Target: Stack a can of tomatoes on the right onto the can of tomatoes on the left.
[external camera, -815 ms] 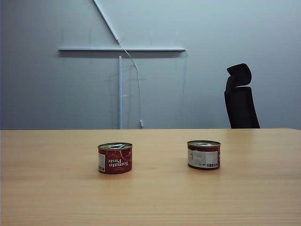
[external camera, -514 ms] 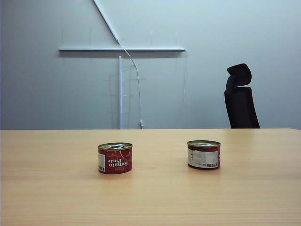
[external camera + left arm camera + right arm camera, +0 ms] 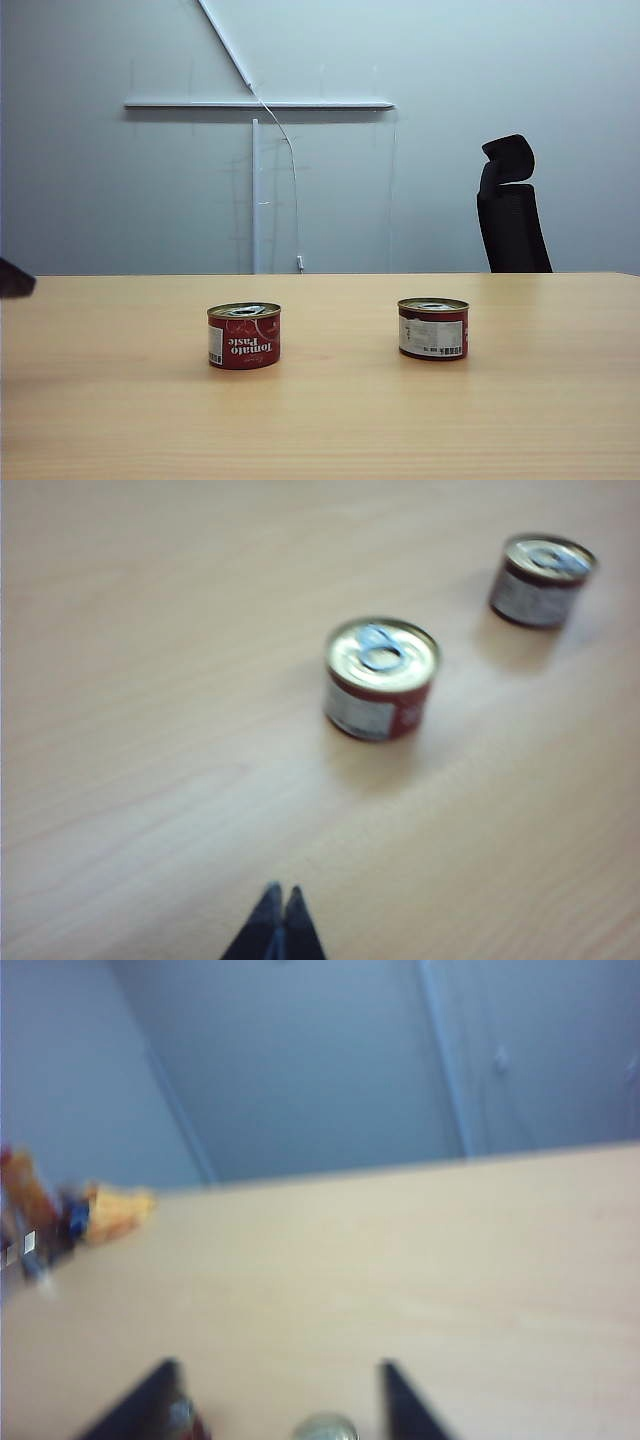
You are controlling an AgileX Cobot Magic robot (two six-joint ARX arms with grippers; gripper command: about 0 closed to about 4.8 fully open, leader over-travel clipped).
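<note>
From the exterior view, a pale wooden table [image 3: 320, 420] with fine straight grain carried two short, round tins. The left can of tomatoes [image 3: 244, 336] stood upright, red-labelled with white "Tomato Paste" lettering printed upside down, a white panel on its side and a gold ring-pull lid. The right can of tomatoes [image 3: 433, 328] stood upright well apart from the left can, at much the same depth on the table, with a dark red label and a pale printed panel facing the camera. Behind the table, beyond the right can, rose a black high-backed chair [image 3: 511, 210] against a smooth grey wall. To the left of the left can, a dark rounded shape [image 3: 14, 279] poked in at the frame edge; what it was could not be told.

In the left wrist view, blurred, the left can [image 3: 381, 678] showed its shiny gold lid and ring pull, with the right can [image 3: 541, 578] beyond it. The left gripper [image 3: 278, 927] hung above bare wood well short of the left can, its two dark pointed fingertips pressed together, holding nothing.

In the right wrist view, also blurred, the right gripper [image 3: 280, 1400] had its dark fingers spread apart, with a pale rounded edge [image 3: 325, 1427] between them that was too blurred to identify.
</note>
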